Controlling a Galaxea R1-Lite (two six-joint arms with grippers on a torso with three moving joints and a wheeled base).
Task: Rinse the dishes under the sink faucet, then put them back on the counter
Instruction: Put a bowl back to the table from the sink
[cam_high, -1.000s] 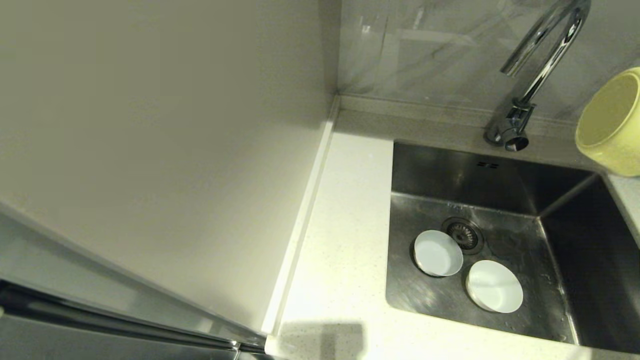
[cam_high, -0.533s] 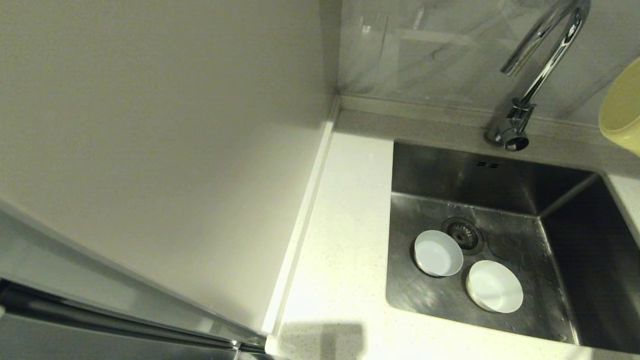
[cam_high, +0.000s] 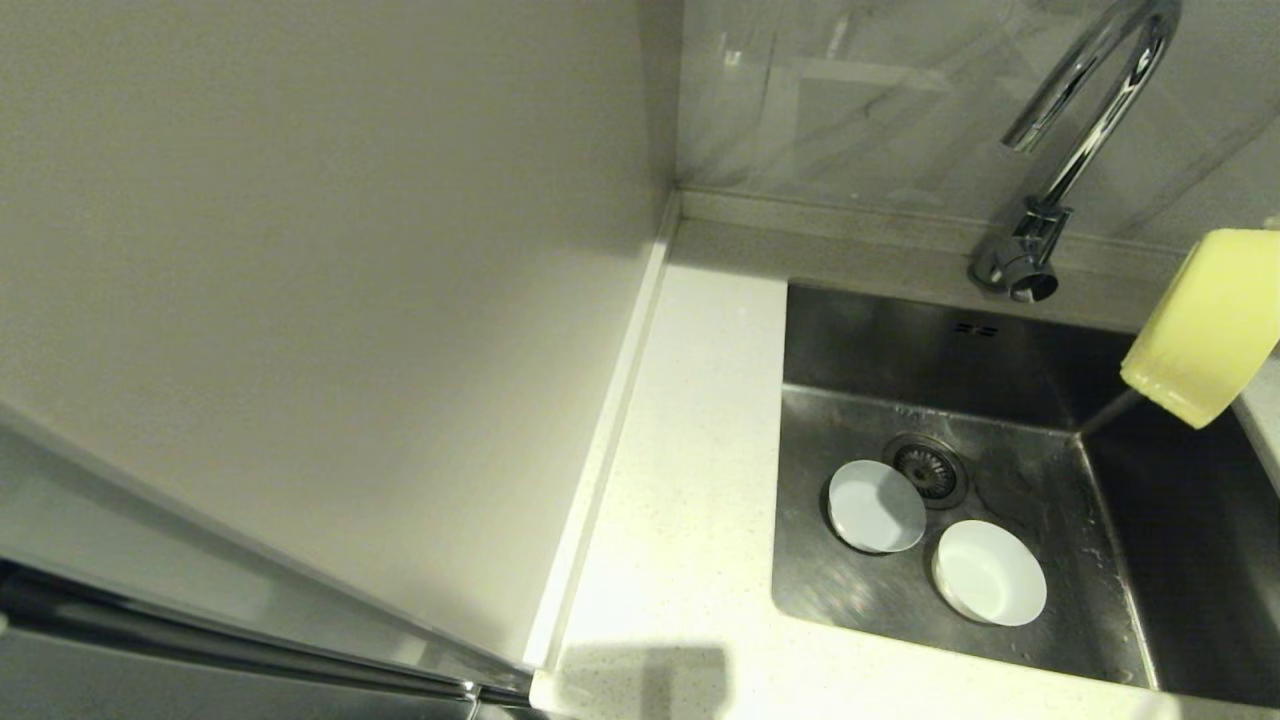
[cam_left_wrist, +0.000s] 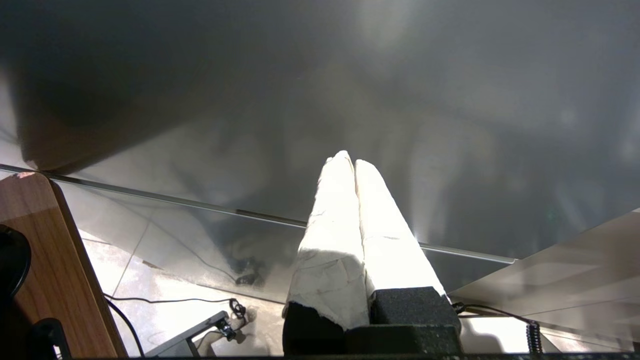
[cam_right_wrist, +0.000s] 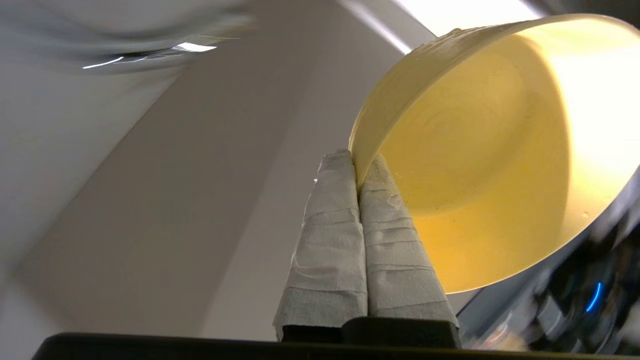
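At the right edge of the head view, a small round shallow yellow bowl (cam_high: 1203, 325) hangs in the air above the far right corner of the rectangular stainless steel sink (cam_high: 1130, 560). It is tipped well onto its side, so from above only its outer wall shows as a slanted band, running from upper right down to lower left. Its hollow faces away from the head camera.

In the right wrist view the right gripper (cam_right_wrist: 358, 167) is clamped on the bowl's rim, one tape-wrapped finger (cam_right_wrist: 327, 240) on the outside and the other inside, the two pressed together with the thin wall between them. The yellow hollow opens toward that camera. The arm itself does not show in the head view.

On the sink floor, lower centre-right of the head view, a pale grey-blue bowl (cam_high: 876, 506) sits upright just left of the round strainer drain (cam_high: 927, 468), its rim at the drain's edge. A white bowl (cam_high: 989, 572) sits upright just beside it, lower right.

The tall chrome gooseneck faucet (cam_high: 1075, 150) rises at upper right, behind the sink. The white speckled counter (cam_high: 680, 480) runs down the sink's left side.

The left gripper (cam_left_wrist: 354, 162) points at a grey panel low down, its wrapped fingers pressed together on nothing.
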